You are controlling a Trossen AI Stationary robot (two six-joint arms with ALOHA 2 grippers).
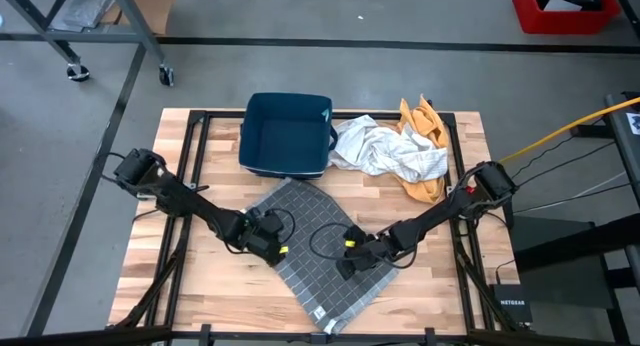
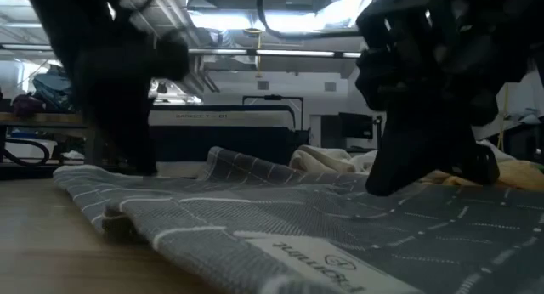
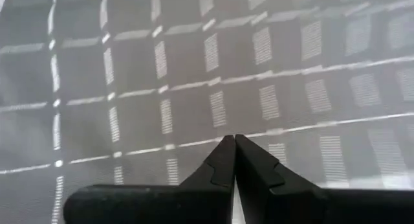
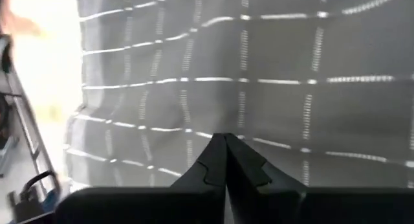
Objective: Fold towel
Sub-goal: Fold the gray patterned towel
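Observation:
A grey towel (image 1: 315, 246) with a pale grid lies spread as a diamond on the near middle of the wooden table, its labelled corner (image 2: 316, 257) toward the near edge. My left gripper (image 1: 272, 248) is shut at the towel's left edge; the cloth fills its wrist view (image 3: 231, 141). My right gripper (image 1: 350, 266) is shut over the towel's right part, where the cloth (image 4: 194, 114) looks rumpled. In the low view the towel's left edge (image 2: 85, 182) stands a little raised. My left gripper is over the towel near its left edge (image 3: 213, 130), slanting down from the table's left. Its fingertips are together just above the cloth, holding none of it. My right gripper is over the towel's right part (image 4: 223, 123), slanting down from the table's right. Its shut fingertips are above the cloth, which isn't gathered at them. The shut fingers are empty.
A dark blue bin (image 1: 286, 134) stands at the far middle of the table, just beyond the towel's far corner. Beside it, at the far right, lies a heap of white and orange cloths (image 1: 398, 151). Bare wood (image 1: 200, 286) shows at the near left.

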